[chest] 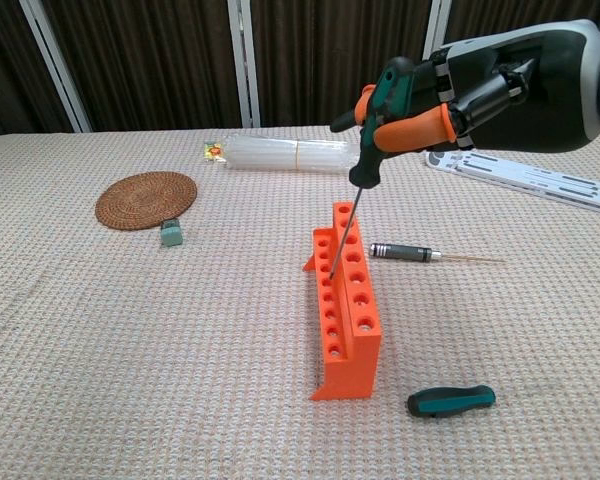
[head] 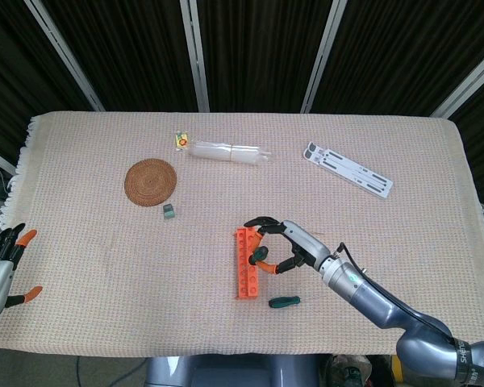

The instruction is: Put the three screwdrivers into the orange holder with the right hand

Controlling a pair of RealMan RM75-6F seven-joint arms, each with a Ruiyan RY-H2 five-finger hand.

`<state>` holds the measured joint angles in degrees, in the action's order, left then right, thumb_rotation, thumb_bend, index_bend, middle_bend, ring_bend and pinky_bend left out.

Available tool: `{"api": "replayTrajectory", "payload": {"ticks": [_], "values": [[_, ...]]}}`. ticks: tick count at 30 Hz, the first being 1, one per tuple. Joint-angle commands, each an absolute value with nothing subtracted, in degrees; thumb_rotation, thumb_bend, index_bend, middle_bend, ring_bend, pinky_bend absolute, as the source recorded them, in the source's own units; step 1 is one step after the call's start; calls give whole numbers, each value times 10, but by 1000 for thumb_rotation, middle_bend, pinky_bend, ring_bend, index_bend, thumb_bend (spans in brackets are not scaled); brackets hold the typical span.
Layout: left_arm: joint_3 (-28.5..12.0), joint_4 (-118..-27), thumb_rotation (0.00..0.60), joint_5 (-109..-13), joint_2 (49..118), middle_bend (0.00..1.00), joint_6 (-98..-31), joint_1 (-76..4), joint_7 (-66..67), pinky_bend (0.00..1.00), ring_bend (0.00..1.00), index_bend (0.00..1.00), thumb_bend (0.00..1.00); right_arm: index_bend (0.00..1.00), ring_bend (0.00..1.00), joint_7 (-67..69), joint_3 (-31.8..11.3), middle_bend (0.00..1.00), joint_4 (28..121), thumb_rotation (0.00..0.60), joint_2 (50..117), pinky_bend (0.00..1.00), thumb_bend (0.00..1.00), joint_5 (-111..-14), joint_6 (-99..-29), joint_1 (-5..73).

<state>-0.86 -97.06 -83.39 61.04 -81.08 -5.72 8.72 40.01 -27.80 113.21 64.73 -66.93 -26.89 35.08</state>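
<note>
While the right hand (chest: 450, 95) grips it, the screwdriver (chest: 365, 165) tilts over the orange holder (chest: 345, 320)

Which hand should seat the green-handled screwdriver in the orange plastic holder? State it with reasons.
Right. The right hand holds the green-handled screwdriver, its tip at the orange plastic holder. The left hand sits empty at the table's left edge.

Table (head: 105, 234) carries orange holder (chest: 343, 305) (also coaster (head: 151, 182)).
</note>
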Motion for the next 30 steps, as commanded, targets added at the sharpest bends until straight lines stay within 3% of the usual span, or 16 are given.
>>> {"api": "replayTrajectory", "payload": {"ticks": [1, 30], "values": [[-8, -970, 600, -834, 611, 0, -811, -57, 86, 0, 0, 98, 19, 600, 0, 403, -274, 153, 1130, 600, 646, 0, 366, -665, -271, 355], [-8, -983, 600, -837, 606, 0, -815, -56, 91, 0, 0, 98, 20, 607, 0, 434, -251, 158, 1135, 600, 614, 0, 367, -678, -285, 375]]}}
